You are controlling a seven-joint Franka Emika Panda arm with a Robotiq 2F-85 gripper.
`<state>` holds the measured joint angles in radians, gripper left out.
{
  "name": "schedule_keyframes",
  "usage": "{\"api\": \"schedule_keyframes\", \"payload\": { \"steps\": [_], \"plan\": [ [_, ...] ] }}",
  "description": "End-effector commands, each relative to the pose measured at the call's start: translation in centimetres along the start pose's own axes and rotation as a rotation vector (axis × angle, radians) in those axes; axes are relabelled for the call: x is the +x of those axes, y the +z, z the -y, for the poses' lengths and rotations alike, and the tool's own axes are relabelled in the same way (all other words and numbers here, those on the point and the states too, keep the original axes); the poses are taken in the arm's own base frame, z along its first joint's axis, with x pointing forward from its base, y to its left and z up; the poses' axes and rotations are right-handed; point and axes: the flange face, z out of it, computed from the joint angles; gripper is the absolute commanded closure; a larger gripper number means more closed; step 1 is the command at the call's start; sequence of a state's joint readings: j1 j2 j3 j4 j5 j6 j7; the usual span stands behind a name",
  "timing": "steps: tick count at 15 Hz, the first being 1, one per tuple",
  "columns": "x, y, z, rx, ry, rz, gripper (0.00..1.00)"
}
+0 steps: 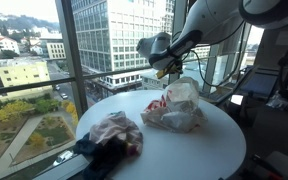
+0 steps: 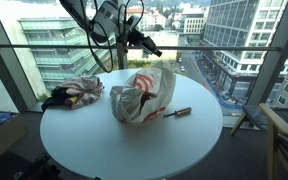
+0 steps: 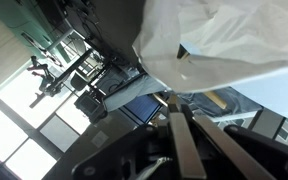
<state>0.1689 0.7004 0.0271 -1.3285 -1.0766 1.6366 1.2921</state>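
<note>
Item under handling: bag [image 2: 144, 92], white plastic, bulging, with a red printed pattern; it sits on the table [image 2: 134, 145] about the middle, slumped but roughly upright, its crumpled top uppermost.

Progress, as judged: little is done; the bag rests on the table in both exterior views, its top is drawn up toward the gripper, and any contents are out of sight. The fingertips pinch the bag's top edge, but any full lifting, moving or emptying of it is all left to do.

Gripper [image 1: 170, 70]: is at the bag's top, slightly toward the window [image 1: 44, 60] side; its tips hold the plastic. Fingers [image 3: 179, 140]: the 2 are clenched together, with the bag's top edge between them; in the wrist view the bag [image 3: 224, 45] fills the area just beyond the tips.

Arm pose: it comes in from high on the far side, bends down over the far edge of the table, and the wrist tilts the gripper [image 2: 154, 48] obliquely downward toward the bag.

Other items: 1 heap of clothes [image 2: 76, 92] at the left edge of the table, well apart from the bag; 1 slender tool [image 2: 178, 112] lying flat just right of the bag.
</note>
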Motion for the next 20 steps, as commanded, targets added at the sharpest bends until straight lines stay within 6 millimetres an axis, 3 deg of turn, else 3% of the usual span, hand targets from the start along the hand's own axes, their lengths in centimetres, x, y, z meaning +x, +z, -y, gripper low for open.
{"api": "schedule_keyframes", "payload": {
  "steps": [1,4,5,7,9,13,15,16,18,20],
  "plan": [
    [3.2,-1.2,2.2,0.002,0.001,-0.062,0.92],
    [4.6,-1.6,2.9,0.029,0.005,-0.034,0.90],
    [4.6,-1.9,3.0,0.067,-0.003,0.011,0.65],
    [4.3,-3.2,3.1,0.171,-0.029,0.100,0.62],
    [3.7,-5.7,2.2,0.260,-0.058,0.169,0.47],
    [2.4,-12.1,-1.4,0.436,-0.122,0.249,0.17],
    [0.7,-14.9,-3.4,0.508,-0.173,0.306,0.02],
    [-0.3,-15.7,-3.9,0.537,-0.206,0.337,0.00],
    [-3.2,-16.0,-4.0,0.583,-0.265,0.430,0.00],
    [-6.2,-14.8,-4.0,0.600,-0.312,0.556,0.00]
  ]
}}
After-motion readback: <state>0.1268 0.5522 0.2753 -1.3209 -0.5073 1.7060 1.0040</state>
